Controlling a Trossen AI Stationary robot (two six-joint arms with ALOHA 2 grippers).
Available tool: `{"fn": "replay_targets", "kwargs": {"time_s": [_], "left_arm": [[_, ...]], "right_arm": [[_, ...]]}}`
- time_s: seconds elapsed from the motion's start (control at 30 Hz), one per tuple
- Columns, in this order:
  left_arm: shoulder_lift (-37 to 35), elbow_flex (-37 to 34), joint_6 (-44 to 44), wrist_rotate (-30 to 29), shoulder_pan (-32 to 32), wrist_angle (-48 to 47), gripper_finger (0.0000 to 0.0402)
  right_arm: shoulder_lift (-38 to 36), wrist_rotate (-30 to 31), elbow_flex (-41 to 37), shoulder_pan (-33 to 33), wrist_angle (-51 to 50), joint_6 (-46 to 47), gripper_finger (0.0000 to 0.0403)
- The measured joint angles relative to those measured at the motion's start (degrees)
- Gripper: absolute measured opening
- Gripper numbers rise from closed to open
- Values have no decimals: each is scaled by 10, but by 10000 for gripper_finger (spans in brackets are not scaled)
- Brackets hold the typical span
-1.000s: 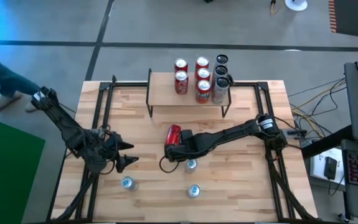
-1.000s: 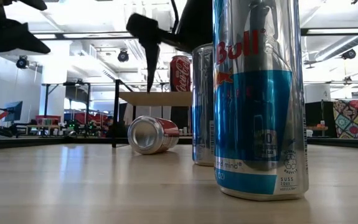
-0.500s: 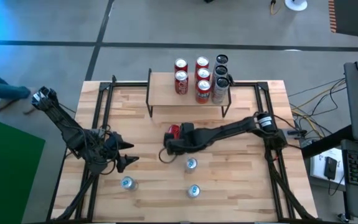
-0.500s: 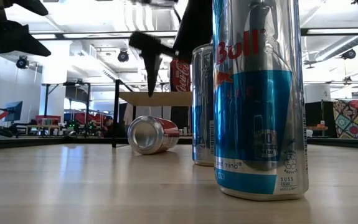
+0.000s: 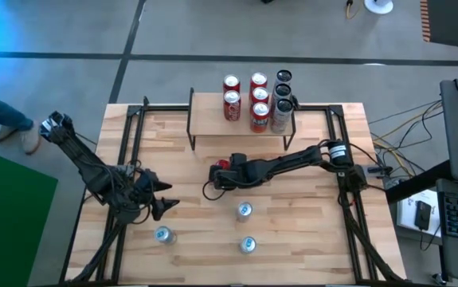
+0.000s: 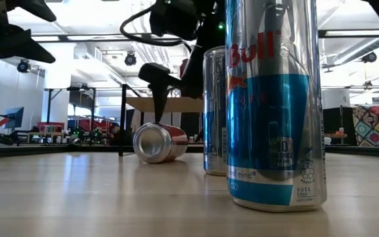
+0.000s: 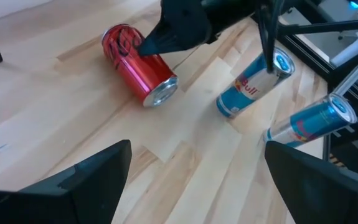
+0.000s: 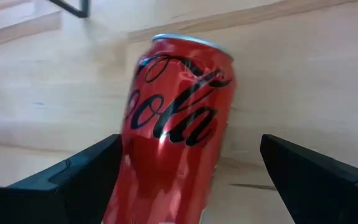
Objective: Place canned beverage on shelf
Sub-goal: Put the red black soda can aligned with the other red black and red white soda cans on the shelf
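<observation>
Straddling fallen red can (image 8: pixel 177 124); jaws wide

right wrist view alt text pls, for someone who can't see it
A red cola can lies on its side on the wooden table, filling the middle of the picture. The right gripper is open, one dark finger on either side of the can, not yet closed on it.

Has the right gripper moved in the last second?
Yes. In the high view the right gripper has moved toward the shelf, away from the upright blue can, and now hangs open over the fallen red can.
</observation>
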Motion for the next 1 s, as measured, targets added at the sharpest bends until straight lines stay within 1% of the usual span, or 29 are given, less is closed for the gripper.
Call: {"fn": "replay_targets", "kwargs": {"time_s": [0.1,0.2,0.3,0.37,0.43,0.53,0.63,0.77,0.93,1.0], "left_arm": [[2,0,0,0,7,0,355],[3,0,0,0,19,1,355],[2,0,0,0,28,2,355],[2,0,0,0,32,1,355],[3,0,0,0,35,3,355],[3,0,0,0,36,4,355],[3,0,-6,5,36,5,355],[6,0,7,5,36,5,355],[15,0,53,1,36,14,355],[19,0,55,6,36,15,355]], "right_arm": [[8,2,-1,-6,10,-14,370],[18,0,-1,-15,28,-48,370],[33,-11,-2,-20,73,-91,370],[43,-28,-2,-22,107,-119,370],[57,-62,-1,-27,123,-133,368],[77,-91,2,-31,122,-120,356],[88,-82,1,-26,120,-106,329],[90,-69,1,-20,109,-132,295],[78,-69,1,-15,96,-138,293],[65,-61,0,-10,92,-142,296]]}}
